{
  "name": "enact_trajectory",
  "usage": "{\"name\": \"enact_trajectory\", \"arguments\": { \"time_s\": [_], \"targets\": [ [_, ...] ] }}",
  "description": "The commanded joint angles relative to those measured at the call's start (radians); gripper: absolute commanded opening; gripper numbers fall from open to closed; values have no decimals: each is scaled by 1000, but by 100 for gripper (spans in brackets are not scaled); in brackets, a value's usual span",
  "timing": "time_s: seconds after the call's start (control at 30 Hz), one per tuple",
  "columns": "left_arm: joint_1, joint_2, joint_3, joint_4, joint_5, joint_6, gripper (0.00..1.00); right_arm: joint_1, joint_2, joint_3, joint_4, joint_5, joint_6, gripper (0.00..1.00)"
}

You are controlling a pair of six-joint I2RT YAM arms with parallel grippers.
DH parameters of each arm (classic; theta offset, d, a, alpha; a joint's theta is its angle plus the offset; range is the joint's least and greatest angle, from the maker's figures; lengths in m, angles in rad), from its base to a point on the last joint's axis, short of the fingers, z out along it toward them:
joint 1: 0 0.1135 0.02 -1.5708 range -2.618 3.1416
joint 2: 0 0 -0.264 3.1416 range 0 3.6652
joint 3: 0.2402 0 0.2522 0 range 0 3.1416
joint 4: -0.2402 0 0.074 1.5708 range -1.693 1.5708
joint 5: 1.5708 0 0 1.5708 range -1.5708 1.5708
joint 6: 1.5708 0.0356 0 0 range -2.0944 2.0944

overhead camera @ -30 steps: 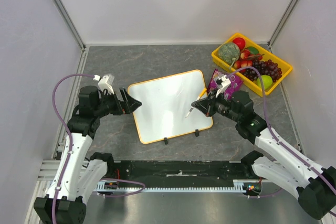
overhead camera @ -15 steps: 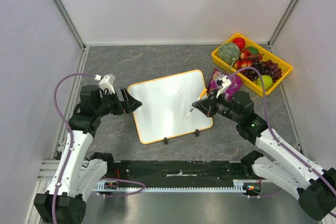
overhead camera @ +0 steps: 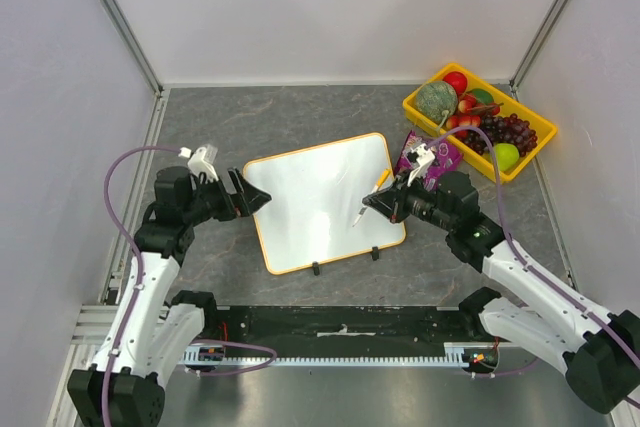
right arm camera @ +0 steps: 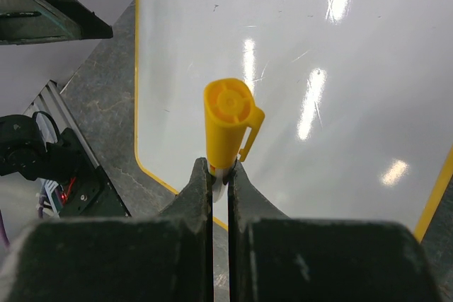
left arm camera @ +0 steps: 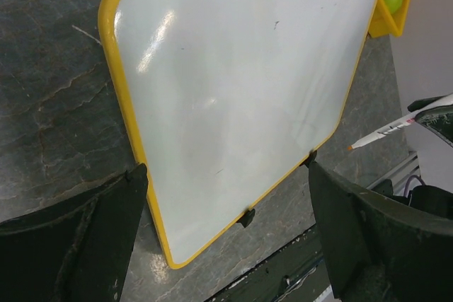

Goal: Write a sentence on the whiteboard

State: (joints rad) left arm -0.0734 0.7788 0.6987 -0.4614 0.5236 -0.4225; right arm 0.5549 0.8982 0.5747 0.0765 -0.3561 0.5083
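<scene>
The whiteboard [overhead camera: 315, 202] lies flat on the grey table, white with an orange-yellow rim and two black clips [overhead camera: 316, 269] on its near edge. Its surface is blank in the left wrist view [left arm camera: 233, 90] and the right wrist view [right arm camera: 318, 68]; no sentence shows. My right gripper [overhead camera: 382, 203] [right arm camera: 220, 175] is shut on a white marker [overhead camera: 368, 202] with a yellow cap on its back end [right arm camera: 228, 122], tip pointing down over the board's right part. I cannot tell if the tip touches. My left gripper [overhead camera: 248, 197] [left arm camera: 225, 175] is open at the board's left corner, empty.
A yellow tray [overhead camera: 412, 105] of toy fruit stands at the back right. A purple packet [overhead camera: 442, 159] lies between the tray and the board, just behind my right wrist. Enclosure walls close in the left, back and right sides.
My right gripper has barely moved with the marker. My left arm has barely moved. The board stays blank.
</scene>
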Motion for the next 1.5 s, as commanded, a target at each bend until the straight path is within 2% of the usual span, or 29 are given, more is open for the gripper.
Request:
{"name": "enact_trajectory", "arguments": {
  "time_s": [0.0, 0.1, 0.2, 0.37, 0.5, 0.73, 0.93, 1.13, 1.3, 1.37, 1.47],
  "targets": [
    [7, -3, -70, 105, -51, -111, 99, 5, 10, 51, 74, -32, 6, 0],
    [7, 27, -100, 133, -92, -114, 98, 5, 27, 57, 78, -43, 4, 0],
    [6, 31, -165, 243, -83, -137, 98, 4, 44, 62, 101, -61, 13, 0],
    [6, 33, -300, 545, 6, -177, 96, 5, 74, 74, 132, -66, 22, 0],
    [4, 51, -350, 653, 19, -134, 95, 5, 105, 86, 167, -78, 36, 0],
    [6, 141, -439, 921, 136, -144, 90, 62, 192, 145, 201, -28, 18, 0],
    [7, 188, -481, 1027, 223, -148, 79, 125, 272, 174, 296, -3, 12, 0],
    [6, 143, -524, 1024, 246, -128, 69, 163, 366, 224, 387, -1, 9, 0],
    [7, 114, -539, 997, 259, -122, 53, 194, 438, 272, 413, 29, -8, 0],
    [6, 105, -535, 978, 250, -119, 56, 201, 455, 287, 413, 35, -16, 0],
    [7, 68, -527, 911, 196, -114, 79, 209, 467, 300, 407, 43, -17, 0]
  ]
}}
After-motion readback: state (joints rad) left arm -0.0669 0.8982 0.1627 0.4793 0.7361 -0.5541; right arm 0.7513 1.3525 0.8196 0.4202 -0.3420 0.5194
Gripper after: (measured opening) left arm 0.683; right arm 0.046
